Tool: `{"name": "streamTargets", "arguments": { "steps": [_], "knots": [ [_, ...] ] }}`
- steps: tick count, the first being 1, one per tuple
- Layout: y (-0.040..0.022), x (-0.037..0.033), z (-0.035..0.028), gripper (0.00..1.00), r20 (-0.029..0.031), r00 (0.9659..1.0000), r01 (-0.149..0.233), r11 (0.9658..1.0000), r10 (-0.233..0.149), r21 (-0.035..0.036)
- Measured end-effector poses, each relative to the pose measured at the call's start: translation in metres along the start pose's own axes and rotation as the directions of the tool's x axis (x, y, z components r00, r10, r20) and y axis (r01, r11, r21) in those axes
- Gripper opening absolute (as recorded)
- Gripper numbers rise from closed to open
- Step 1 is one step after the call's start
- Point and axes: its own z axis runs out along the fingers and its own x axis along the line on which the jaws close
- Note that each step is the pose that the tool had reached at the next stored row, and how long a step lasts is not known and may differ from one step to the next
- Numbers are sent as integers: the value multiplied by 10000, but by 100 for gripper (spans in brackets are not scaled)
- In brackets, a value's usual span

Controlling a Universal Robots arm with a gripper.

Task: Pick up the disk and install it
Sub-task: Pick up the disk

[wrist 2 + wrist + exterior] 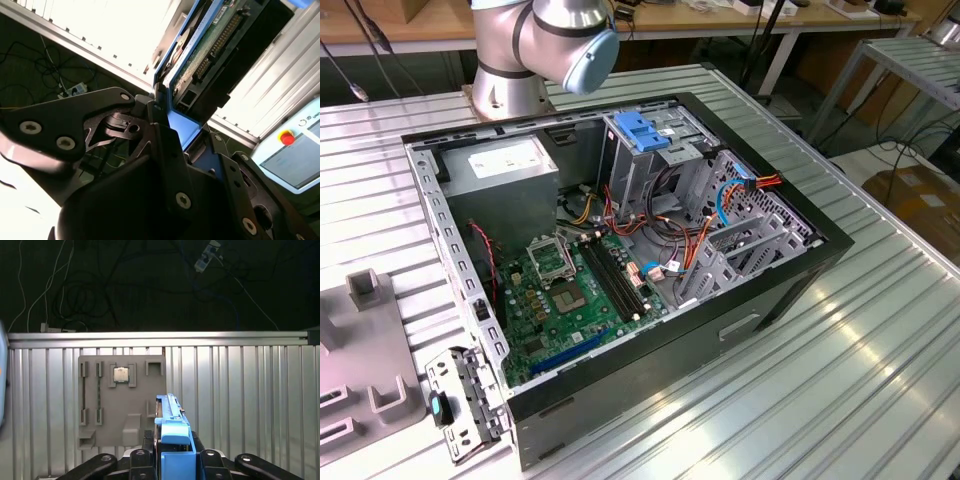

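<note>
Between the fingers [165, 140] of the gripper [175, 460] stands the disk [210, 50], and the fingers are closed on its blue carrier [182, 125] from both sides, as both wrist views show. In the second wrist view its green circuit side faces us. In the first wrist view we look along its thin edge; beyond it lie the ribbed metal table [250, 405] and a grey fixture plate [100, 410] with a processor chip [120, 374]. So the picking up is done, we judge. The installing is not done: at the centre of the exterior view the open computer case [650, 370] lies on the table, and the drive cage [645, 135], in the upper middle of the frame, holds no disk that we can see.
</note>
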Motion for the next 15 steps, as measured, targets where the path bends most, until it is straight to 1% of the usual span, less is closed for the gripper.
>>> {"name": "streamTargets", "arguments": {
  "steps": [4, 5, 9, 11, 15],
  "knots": [
    [-46, -1, -1, 37, 0, 10000, 0, 10000, 0, 0],
    [-67, -1, -1, 37, 0, 10000, 0, 10000, 0, 0],
    [-109, -2, -2, 37, 0, 10000, 0, 10000, 0, 1],
    [-146, -3, -2, 37, 0, 10000, 0, 10000, 0, 1],
    [-199, -4, -3, 37, 0, 10000, 0, 10000, 0, 0]
  ]
}}
